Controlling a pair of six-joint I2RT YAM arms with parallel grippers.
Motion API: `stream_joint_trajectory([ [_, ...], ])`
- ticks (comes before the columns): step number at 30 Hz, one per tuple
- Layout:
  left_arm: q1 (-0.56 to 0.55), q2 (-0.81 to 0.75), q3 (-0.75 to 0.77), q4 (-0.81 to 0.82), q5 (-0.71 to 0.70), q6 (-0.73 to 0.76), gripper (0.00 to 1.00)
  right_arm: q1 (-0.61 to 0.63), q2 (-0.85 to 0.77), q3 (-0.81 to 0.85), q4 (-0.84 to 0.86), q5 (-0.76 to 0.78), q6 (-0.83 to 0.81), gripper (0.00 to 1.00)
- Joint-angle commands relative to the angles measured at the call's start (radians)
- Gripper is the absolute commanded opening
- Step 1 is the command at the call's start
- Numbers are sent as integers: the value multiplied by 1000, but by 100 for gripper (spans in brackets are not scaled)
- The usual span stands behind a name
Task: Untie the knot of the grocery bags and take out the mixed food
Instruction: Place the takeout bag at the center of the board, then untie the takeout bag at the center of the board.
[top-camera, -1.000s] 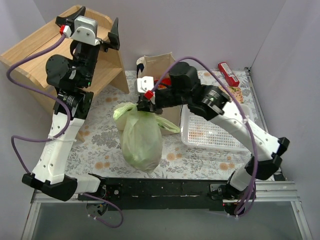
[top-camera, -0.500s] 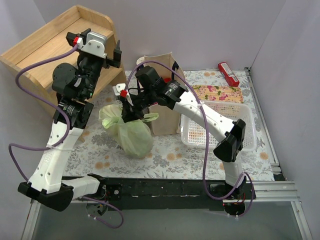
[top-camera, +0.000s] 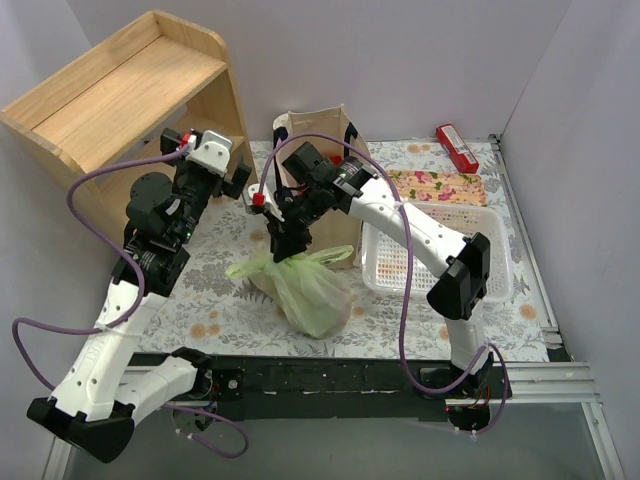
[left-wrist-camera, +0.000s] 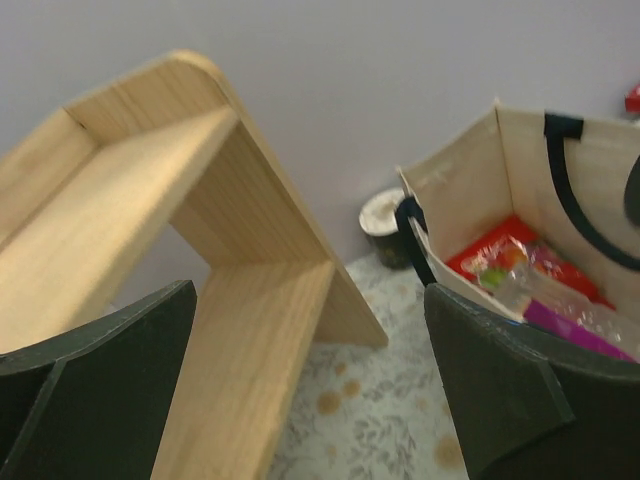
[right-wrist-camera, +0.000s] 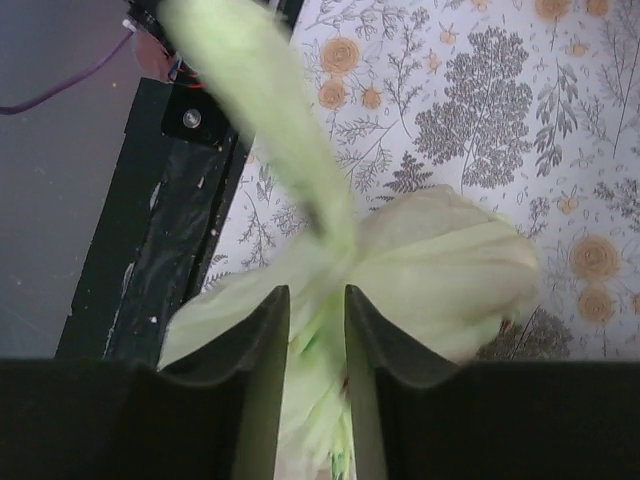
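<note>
The pale green plastic grocery bag (top-camera: 312, 292) lies on the flowered table in front of the beige tote (top-camera: 315, 130). My right gripper (top-camera: 286, 250) points down at the knot (top-camera: 290, 264). In the right wrist view the jaws (right-wrist-camera: 317, 300) stand a little apart, with the twisted green plastic (right-wrist-camera: 335, 250) loose between them and one ear loop (right-wrist-camera: 250, 80) stretching away. My left gripper (top-camera: 215, 152) hovers wide open beside the shelf, holding nothing (left-wrist-camera: 310, 400). Its view looks into the tote (left-wrist-camera: 470, 200), where red and purple packets (left-wrist-camera: 520, 270) show.
A wooden shelf (top-camera: 120, 90) fills the back left. A white slotted basket (top-camera: 495, 250) stands right of the tote, with a floral packet (top-camera: 435, 185) and a red box (top-camera: 457, 147) behind it. A dark tape roll (left-wrist-camera: 385, 225) sits by the wall.
The right gripper carried the green bag down and forward onto the table, and its jaws have parted. The left arm dropped lower in front of the shelf, still open.
</note>
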Motion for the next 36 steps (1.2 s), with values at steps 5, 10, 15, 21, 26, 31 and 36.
stream_joint_trajectory([
  [5, 5, -47, -102, -312, 37, -72, 98, -8, -280, -210, 7, 197, 29, 67],
  [10, 6, -14, -131, -560, 189, 9, 98, -15, -459, -461, 70, 304, 46, 71],
  [15, 6, 9, -277, -625, 272, 75, 98, -9, -603, -768, 222, 337, 96, 71],
  [21, 6, 62, -392, -485, 307, 11, 98, -5, -619, -919, 352, 295, 228, 64],
  [26, 6, 81, -406, -507, 514, -12, 94, 5, -542, -921, 412, 372, 354, 60],
  [31, 6, 24, -430, -554, 652, -67, 87, 3, -457, -850, 477, 643, 317, 39],
  [36, 8, -4, -445, -588, 651, -81, 85, -9, -412, -789, 474, 674, 299, 34],
])
